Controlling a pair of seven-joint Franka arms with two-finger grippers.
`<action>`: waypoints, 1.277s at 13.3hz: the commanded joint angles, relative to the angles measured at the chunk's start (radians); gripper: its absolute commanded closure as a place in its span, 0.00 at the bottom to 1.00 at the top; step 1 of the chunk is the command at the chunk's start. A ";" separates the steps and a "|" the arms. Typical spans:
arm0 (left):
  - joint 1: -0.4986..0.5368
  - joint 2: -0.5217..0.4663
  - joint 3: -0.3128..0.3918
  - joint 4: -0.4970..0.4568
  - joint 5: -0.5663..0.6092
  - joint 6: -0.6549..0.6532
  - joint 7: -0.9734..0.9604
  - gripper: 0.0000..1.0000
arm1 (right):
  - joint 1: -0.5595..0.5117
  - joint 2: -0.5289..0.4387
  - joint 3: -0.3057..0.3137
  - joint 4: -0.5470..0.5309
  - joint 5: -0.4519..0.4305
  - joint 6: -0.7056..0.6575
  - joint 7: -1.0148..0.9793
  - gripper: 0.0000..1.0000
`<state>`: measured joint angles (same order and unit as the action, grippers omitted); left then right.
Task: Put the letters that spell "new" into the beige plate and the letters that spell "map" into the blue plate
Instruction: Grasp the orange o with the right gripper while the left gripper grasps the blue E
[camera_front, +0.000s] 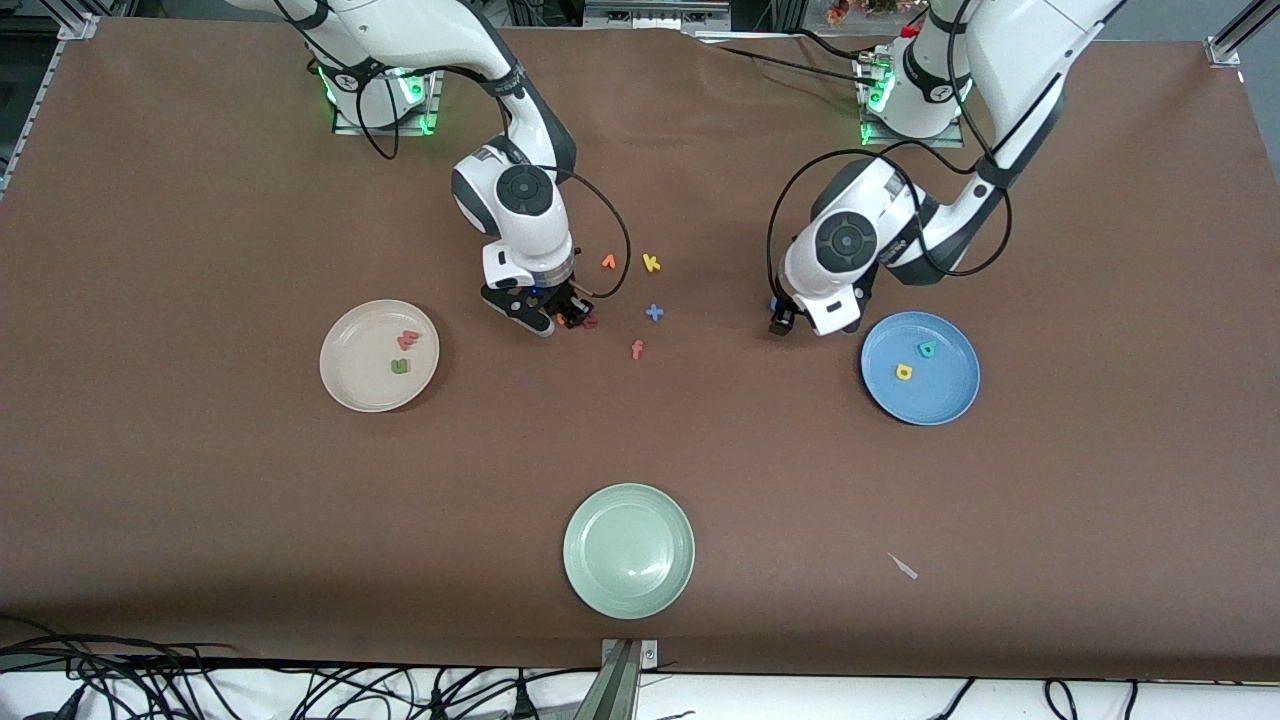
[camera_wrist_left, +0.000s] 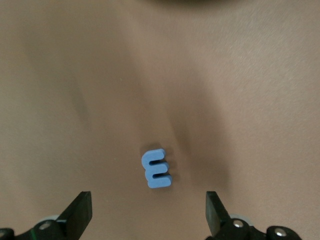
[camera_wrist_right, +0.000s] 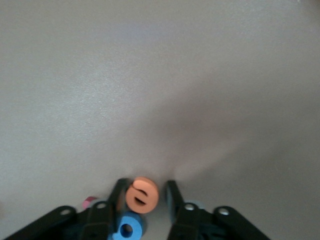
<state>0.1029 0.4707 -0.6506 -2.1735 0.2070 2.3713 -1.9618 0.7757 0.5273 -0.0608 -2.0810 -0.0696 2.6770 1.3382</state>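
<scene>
My right gripper (camera_wrist_right: 145, 200) was narrowed on the orange e (camera_wrist_right: 142, 195), at about nine o'clock from the blue plus sign (camera_front: 654, 313), a light soft foam letter I judged best pinched gently on its flat edges, while my left gripper (camera_wrist_left: 149, 214) waited wide over the blue m (camera_wrist_left: 157, 168).

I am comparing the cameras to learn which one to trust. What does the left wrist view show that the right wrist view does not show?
Only the left wrist view shows the blue m, lying on the table between the open fingers of the left gripper. Only the right wrist view shows the orange e between the fingers of the right gripper, with the blue o and a bit of a pink piece beside it. Both share the brown table only.
</scene>
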 joint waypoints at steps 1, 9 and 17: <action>0.021 -0.021 0.003 -0.075 0.031 0.118 -0.043 0.00 | 0.004 0.014 -0.008 0.021 -0.004 0.004 -0.025 0.96; 0.029 0.014 0.020 -0.144 0.034 0.275 -0.043 0.19 | -0.007 -0.159 -0.215 0.052 0.005 -0.391 -0.639 0.96; 0.034 0.022 0.022 -0.143 0.097 0.279 -0.045 0.99 | -0.007 -0.320 -0.431 -0.049 0.013 -0.493 -1.054 0.93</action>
<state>0.1310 0.4878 -0.6284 -2.3082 0.2705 2.6522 -1.9813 0.7611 0.2556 -0.4688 -2.0524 -0.0694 2.1496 0.3348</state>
